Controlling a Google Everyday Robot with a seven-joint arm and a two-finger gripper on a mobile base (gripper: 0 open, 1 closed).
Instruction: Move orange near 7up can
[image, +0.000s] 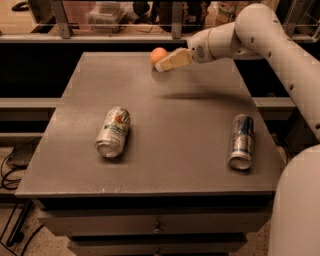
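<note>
Lying on its side, 7up can (113, 131) points nearward; gripper (167, 62) beside orange (158, 53).

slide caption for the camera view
Gripper beside the orange at the far edge of the table; 7up can and silver-blue can lie nearer

The grey rectangular table (175, 125) carries three items. A white and green 7up can (113, 131) lies on its side, left of centre. A silver and blue can (241, 141) lies on its side near the right edge. A small round orange (158, 54) sits at the far edge, with the cream gripper (167, 63) just beside it.
</note>
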